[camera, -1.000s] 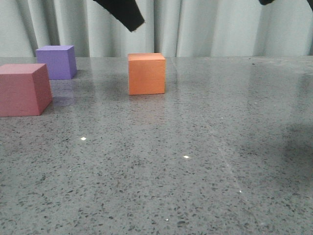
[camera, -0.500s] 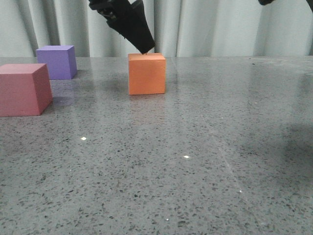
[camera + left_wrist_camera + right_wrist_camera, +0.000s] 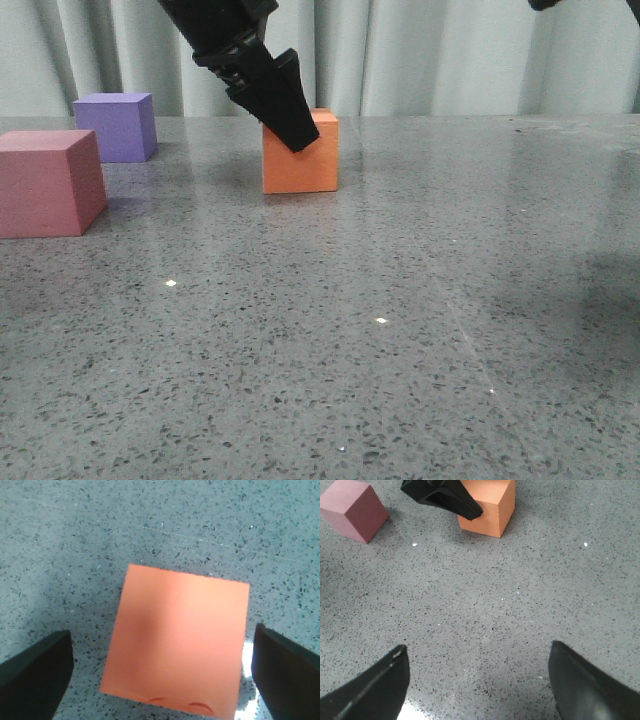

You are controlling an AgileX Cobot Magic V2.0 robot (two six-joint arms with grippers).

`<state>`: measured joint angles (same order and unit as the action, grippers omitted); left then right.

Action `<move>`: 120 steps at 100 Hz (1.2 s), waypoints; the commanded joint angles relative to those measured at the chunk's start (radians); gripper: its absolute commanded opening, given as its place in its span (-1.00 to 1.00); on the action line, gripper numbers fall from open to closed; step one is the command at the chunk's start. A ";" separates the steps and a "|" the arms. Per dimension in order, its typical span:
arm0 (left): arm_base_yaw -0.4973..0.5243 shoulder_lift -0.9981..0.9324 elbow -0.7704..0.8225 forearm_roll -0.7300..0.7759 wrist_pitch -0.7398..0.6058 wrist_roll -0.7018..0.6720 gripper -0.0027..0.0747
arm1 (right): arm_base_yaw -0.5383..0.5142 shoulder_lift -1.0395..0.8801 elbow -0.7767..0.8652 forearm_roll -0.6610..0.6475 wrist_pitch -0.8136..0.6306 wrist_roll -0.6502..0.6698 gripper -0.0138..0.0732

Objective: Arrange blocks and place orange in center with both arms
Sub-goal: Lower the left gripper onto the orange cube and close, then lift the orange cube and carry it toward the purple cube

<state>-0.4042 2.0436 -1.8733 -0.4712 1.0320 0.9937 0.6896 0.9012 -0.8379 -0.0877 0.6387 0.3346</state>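
Left gripper (image 3: 160,675) has dropped onto the orange cube (image 3: 300,152), fingers spread either side, no grip yet (lined up for grasping) | cube sits right of purple cube (image 3: 117,126), pinkish-red cube (image 3: 48,182) | right gripper (image 3: 477,690) released, hovering well apart | fingertip contact hidden.

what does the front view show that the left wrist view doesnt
Only the front view shows the pinkish-red cube, the purple cube, the curtain behind the table, and the left arm coming down from above. Only the left wrist view shows the left gripper open, one finger either side of the orange cube with table visible in each gap. Both show the orange cube and the speckled grey table.
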 commanded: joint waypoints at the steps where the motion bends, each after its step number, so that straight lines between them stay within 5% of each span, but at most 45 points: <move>1: -0.009 -0.042 -0.031 -0.041 -0.027 0.002 0.86 | -0.002 -0.014 -0.024 -0.007 -0.065 -0.010 0.63; 37: -0.009 -0.019 -0.031 -0.041 -0.016 0.002 0.82 | -0.002 -0.013 -0.011 -0.007 -0.067 -0.010 0.63; 79: -0.009 -0.019 -0.031 -0.041 -0.007 0.002 -0.19 | -0.002 -0.013 -0.008 -0.007 -0.089 -0.010 0.63; 95: -0.009 -0.019 -0.050 -0.041 0.048 0.002 -0.38 | -0.002 -0.013 -0.008 -0.007 -0.093 -0.010 0.63; 120: -0.009 -0.019 -0.155 -0.040 0.153 -0.089 -0.39 | -0.002 -0.013 -0.008 -0.007 -0.102 -0.010 0.63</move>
<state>-0.4064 2.0863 -1.9623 -0.4711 1.1658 0.9818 0.6896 0.9012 -0.8216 -0.0862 0.6143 0.3346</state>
